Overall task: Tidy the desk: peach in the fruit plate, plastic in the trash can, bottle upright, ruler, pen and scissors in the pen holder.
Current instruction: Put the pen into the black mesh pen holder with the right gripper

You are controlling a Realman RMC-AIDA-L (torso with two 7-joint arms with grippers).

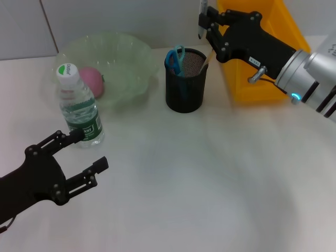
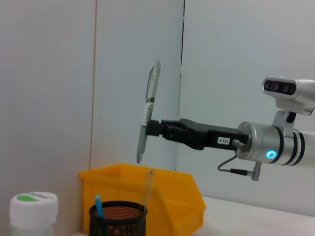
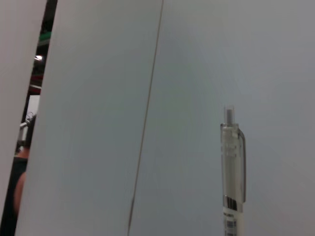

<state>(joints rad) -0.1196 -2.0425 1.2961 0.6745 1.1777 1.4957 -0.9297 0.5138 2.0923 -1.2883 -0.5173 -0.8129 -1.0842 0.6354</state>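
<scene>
Pen step: right gripper (image 2: pixel 153 129) clamps the pen (image 2: pixel 147 112) above the holder (image 1: pixel 185 80) (ruler, scissors inside); next, lower and release. Left gripper (image 1: pixel 84 156) open, idle.

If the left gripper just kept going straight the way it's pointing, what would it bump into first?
Probably the water bottle. In the head view the open left gripper points up and away from the robot, and its upper finger already reaches beside the bottle's base. Depth is hard to judge, so it might slip just past toward the pen holder.
</scene>
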